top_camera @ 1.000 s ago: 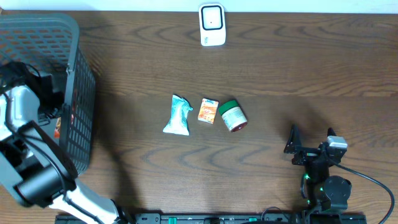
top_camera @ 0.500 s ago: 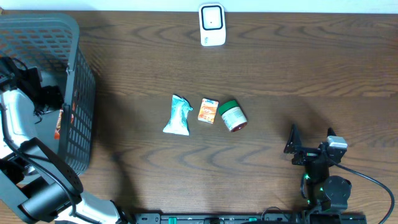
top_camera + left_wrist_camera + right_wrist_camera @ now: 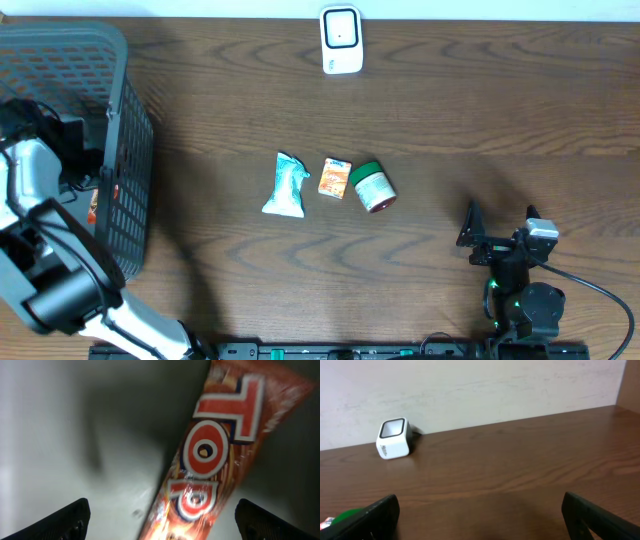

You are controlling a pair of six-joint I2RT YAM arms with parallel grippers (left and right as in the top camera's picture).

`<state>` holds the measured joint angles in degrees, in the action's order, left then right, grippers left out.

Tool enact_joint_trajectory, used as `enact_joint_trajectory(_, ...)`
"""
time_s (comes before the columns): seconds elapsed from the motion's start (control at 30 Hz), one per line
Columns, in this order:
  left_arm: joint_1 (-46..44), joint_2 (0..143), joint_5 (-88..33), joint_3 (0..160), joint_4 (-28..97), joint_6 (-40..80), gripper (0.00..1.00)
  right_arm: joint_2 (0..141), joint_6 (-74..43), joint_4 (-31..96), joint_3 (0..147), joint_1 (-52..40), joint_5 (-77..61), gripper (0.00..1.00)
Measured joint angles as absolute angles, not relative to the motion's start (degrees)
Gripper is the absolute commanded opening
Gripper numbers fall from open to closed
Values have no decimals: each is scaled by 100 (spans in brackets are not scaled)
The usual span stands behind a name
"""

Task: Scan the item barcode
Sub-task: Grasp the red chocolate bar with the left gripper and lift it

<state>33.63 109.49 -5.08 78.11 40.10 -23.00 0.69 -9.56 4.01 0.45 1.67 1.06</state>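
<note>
My left gripper (image 3: 78, 165) is down inside the dark basket (image 3: 135, 130) at the left. In the left wrist view, the left gripper (image 3: 162, 521) stands open just above an orange-red snack wrapper (image 3: 215, 455) printed "TOP", which lies on the basket's grey floor (image 3: 55, 435). Neither finger touches it. From overhead the wrapper (image 3: 93, 206) shows only as an orange patch inside the basket's rim and partly through the mesh. The white barcode scanner (image 3: 341, 39) stands at the table's far edge, and the right wrist view shows the scanner (image 3: 394, 439) too. My right gripper (image 3: 470, 232) rests open and empty at the front right.
A teal pouch (image 3: 286, 185), a small orange box (image 3: 335, 178) and a green-lidded jar (image 3: 373, 186) lie in a row mid-table. The basket's walls enclose my left arm. In the right wrist view, bare wood runs back to a pale wall (image 3: 470, 385).
My left arm shifted left in the basket and came back, and its fingers now stand wide apart. The wrapper lies where it was. The right arm has not moved.
</note>
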Motion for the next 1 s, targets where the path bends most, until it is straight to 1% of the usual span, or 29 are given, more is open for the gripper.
enact_joint_trajectory(0.13, 3328, 11240, -670, 7789, 4034, -2298, 93, 69, -956, 403, 45, 167, 106, 99)
enact_joint_trajectory(0.17, 3319, 11242, -674, 7789, 4034, -2300, 91, 69, -956, 403, 45, 167, 106, 99)
enact_joint_trajectory(0.2, 3310, 11257, -705, 7789, 4040, -2300, 83, 69, -956, 403, 45, 167, 106, 99)
enact_joint_trajectory(0.23, 3308, 11264, -716, 7789, 4049, -2300, 68, 69, -956, 401, 45, 167, 106, 99)
enact_joint_trajectory(0.27, 3304, 11275, -718, 7802, 4073, -2335, 47, 69, -956, 401, 45, 167, 106, 99)
enact_joint_trajectory(0.3, 3301, 11284, -714, 7817, 4115, -2322, 31, 69, -956, 401, 45, 167, 106, 99)
enact_joint_trajectory(0.33, 3297, 11306, -716, 7843, 4160, -2333, 22, 69, -956, 401, 45, 167, 106, 99)
enact_joint_trajectory(0.4, 3288, 11327, -714, 7881, 4215, -2342, 15, 69, -956, 401, 45, 167, 106, 99)
enact_joint_trajectory(0.5, 3275, 11332, -685, 7900, 4246, -2314, 8, 69, -956, 401, 45, 167, 106, 99)
enact_joint_trajectory(0.67, 3249, 11338, -187, 8108, 4619, -2137, 7, 69, -956, 403, 45, 167, 106, 99)
enact_joint_trajectory(0.8, 3253, 11249, 475, 8652, 4895, -1896, 7, 69, -956, 401, 45, 167, 106, 99)
enact_joint_trajectory(0.9, 3256, 10921, 711, 9150, 4862, -1531, 8, 69, -956, 403, 45, 167, 106, 99)
enact_joint_trajectory(1.0, 3258, 10092, 637, 9684, 4657, -954, 7, 69, -956, 403, 45, 167, 106, 99)
